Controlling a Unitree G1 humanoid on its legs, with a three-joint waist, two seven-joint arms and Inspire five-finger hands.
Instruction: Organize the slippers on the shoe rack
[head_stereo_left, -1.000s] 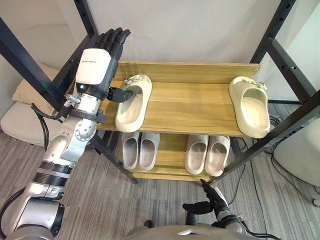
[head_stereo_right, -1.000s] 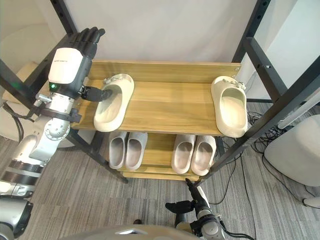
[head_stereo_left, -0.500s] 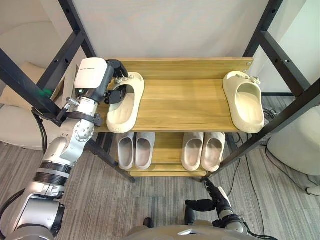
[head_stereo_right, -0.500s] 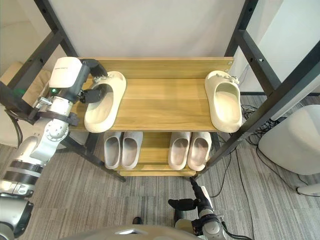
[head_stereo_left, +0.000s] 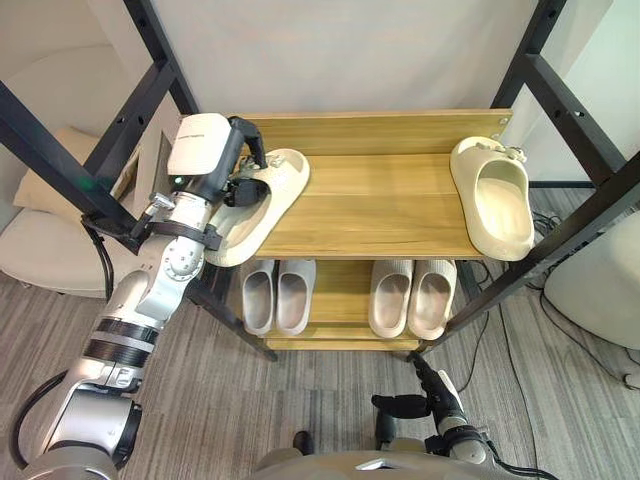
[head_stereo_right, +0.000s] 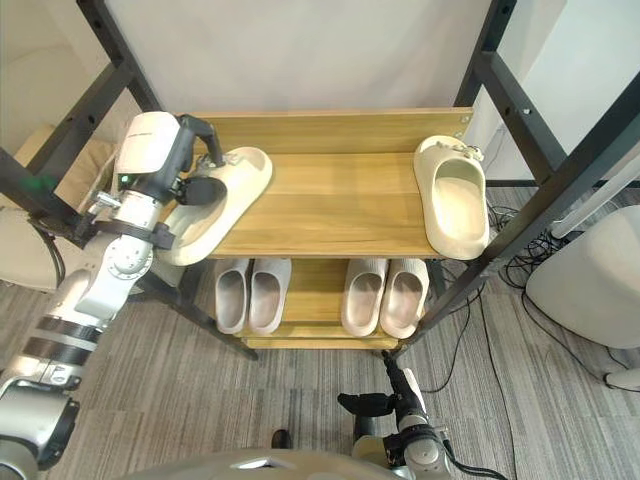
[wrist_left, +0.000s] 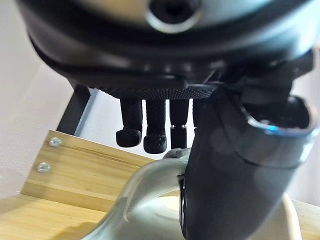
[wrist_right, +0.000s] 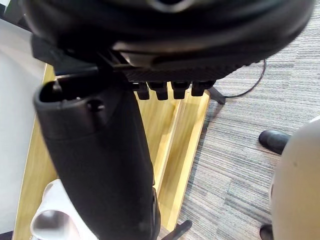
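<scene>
The robot's left hand (head_stereo_left: 212, 158) grips a cream foam slipper (head_stereo_left: 272, 195), angled across the left front corner of the wooden shoe rack (head_stereo_left: 380, 205). A level carry toward the matching cream slipper (head_stereo_left: 495, 200) at the right edge would suit. The right hand (head_stereo_left: 432, 396) hangs relaxed.

Looks like test room made up as home hallway: wooden shoe rack (head_stereo_left: 370, 215) with slippers (head_stereo_left: 410, 297), black metal frame (head_stereo_left: 580, 120), white backdrop (head_stereo_left: 350, 50), grey carpet (head_stereo_left: 220, 420), beige seat (head_stereo_left: 40, 245).
</scene>
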